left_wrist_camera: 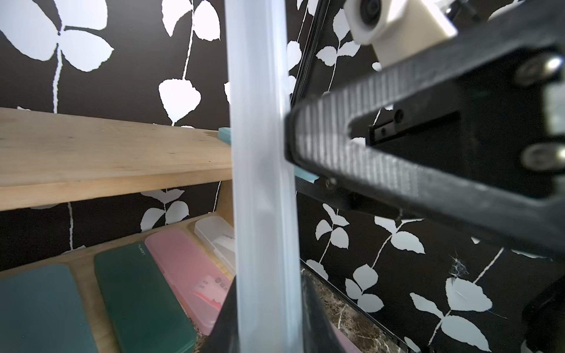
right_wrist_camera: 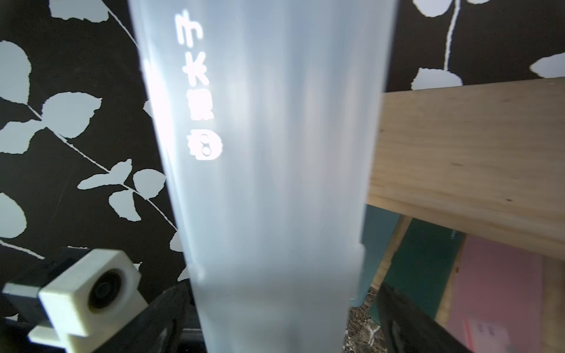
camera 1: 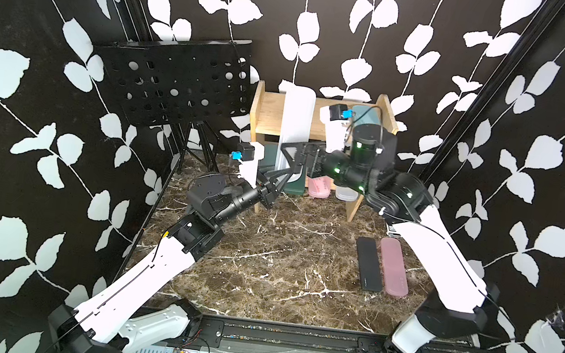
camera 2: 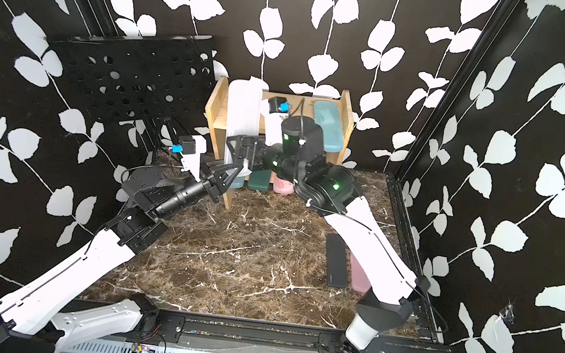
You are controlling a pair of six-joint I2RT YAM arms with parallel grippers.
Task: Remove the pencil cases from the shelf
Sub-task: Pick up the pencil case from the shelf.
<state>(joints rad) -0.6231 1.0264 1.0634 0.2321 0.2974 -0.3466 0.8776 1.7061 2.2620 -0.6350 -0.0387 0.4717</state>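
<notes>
Your left gripper (camera 1: pixel 286 177) pinched the lower end of the frosted clear rounded plastic pencil case (camera 1: pixel 297 114), upright before the light wooden two-tier shelf (camera 1: pixel 268 110). Your right gripper (camera 1: pixel 286 158) straddled it, jaws wide. Releasing left before right clamped would likely have toppled it.

Upright frosted clear case (camera 1: pixel 296 124) before shelf (camera 1: pixel 269 111).

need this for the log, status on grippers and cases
left gripper shut on frosted clear case, upright before shelf. right gripper open around it. five cases on shelf. nothing in the way.
</notes>
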